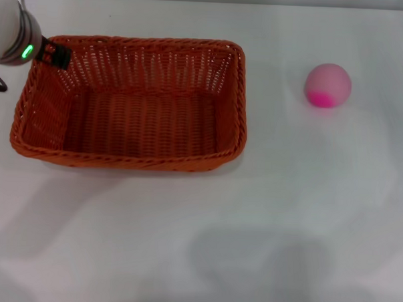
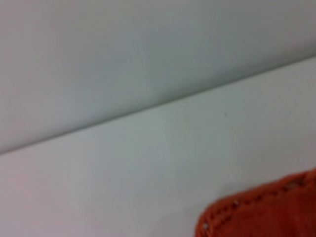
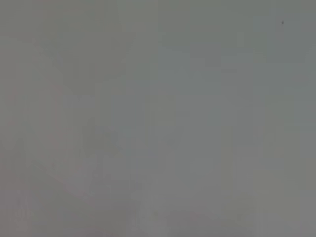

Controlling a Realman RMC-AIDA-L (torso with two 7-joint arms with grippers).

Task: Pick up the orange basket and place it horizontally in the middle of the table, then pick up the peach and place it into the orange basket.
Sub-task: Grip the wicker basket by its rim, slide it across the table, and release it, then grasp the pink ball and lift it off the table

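Head view gives you the whole layout: the orange basket [image 1: 133,104] lies long-side across on the table [image 1: 285,215], left of centre and toward the far edge, its floor bare; the peach [image 1: 328,84] sits well apart to the right, magenta patch facing you. Your left gripper [image 1: 57,54] is at the basket's far-left corner, its dark tip right at the braided rim; whether the fingers are closed on that rim or merely beside it, you cannot tell from this angle. The left wrist view shows only a rounded corner of the basket [image 2: 266,210] against the table [image 2: 123,168], with no fingers in sight; the right wrist view is plain grey and tells you nothing, and the right gripper appears in no picture.

You are, by my reading, in the basket step: the basket looks already horizontal but off-centre, and your left gripper is either still holding it or already free of it. The peach is untouched; it needs a clear approach from the right.
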